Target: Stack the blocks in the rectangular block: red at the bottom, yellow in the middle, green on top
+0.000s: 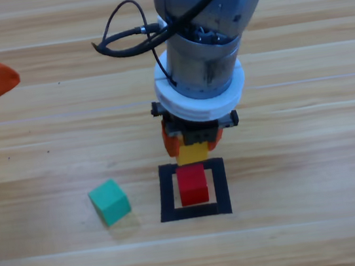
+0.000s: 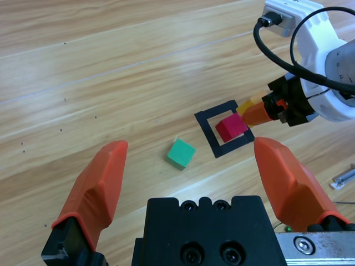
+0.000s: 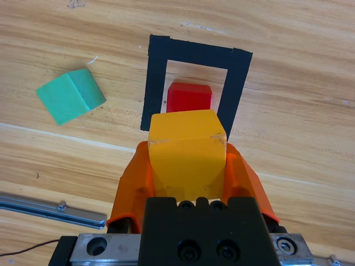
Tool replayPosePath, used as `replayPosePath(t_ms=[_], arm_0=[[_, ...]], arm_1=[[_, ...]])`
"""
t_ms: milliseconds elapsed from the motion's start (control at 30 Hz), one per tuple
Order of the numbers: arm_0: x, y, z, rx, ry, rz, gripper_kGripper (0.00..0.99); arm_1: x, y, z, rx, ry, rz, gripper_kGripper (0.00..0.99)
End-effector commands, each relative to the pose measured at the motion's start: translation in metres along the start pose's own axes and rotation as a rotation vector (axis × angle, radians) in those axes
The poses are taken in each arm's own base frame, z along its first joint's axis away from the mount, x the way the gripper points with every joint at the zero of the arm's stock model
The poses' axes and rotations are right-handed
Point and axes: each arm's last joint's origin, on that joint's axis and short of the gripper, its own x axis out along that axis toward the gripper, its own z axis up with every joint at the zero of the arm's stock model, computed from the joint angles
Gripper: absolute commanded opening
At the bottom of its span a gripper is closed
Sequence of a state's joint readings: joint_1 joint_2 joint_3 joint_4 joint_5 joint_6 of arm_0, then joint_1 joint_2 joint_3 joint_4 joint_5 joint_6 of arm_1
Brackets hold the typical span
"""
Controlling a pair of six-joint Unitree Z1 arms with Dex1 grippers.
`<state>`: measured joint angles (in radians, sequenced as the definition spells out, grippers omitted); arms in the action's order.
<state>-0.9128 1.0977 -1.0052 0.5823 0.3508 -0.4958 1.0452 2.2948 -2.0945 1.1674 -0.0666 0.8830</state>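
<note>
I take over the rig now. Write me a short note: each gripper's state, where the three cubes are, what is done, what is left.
Right gripper: shut on the small yellow cube, held just above and behind the black tape square.
Left gripper: open, waiting at the table's left edge.
Small red cube: inside the square.
Small teal-green cube: on the wooden table, left of the square.
Done: red placed. Left: set yellow on red, then green on top.

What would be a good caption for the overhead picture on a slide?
Right gripper carries the yellow cube toward the red cube in the tape square; green cube waits beside it.
</note>
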Motion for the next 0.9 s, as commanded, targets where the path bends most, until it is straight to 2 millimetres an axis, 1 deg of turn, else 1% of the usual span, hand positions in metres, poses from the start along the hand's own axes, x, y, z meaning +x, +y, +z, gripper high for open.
replayPosePath(t_ms=[33,367,567,900], arm_0=[[0.008,-0.002,-0.006,0.004,0.038,0.006,0.976],[0.018,-0.005,-0.008,0.003,0.066,0.022,0.976],[0.021,-0.005,-0.009,0.005,0.070,0.024,0.976],[0.025,-0.005,-0.013,0.001,0.078,0.023,0.974]], arm_1=[[0.043,0.016,-0.011,-0.019,0.083,-0.073,0.000],[0.055,0.021,-0.009,-0.023,0.119,-0.088,0.000],[0.057,0.021,-0.009,-0.019,0.120,-0.095,0.000],[0.070,0.021,-0.007,0.040,0.120,-0.123,0.000]])
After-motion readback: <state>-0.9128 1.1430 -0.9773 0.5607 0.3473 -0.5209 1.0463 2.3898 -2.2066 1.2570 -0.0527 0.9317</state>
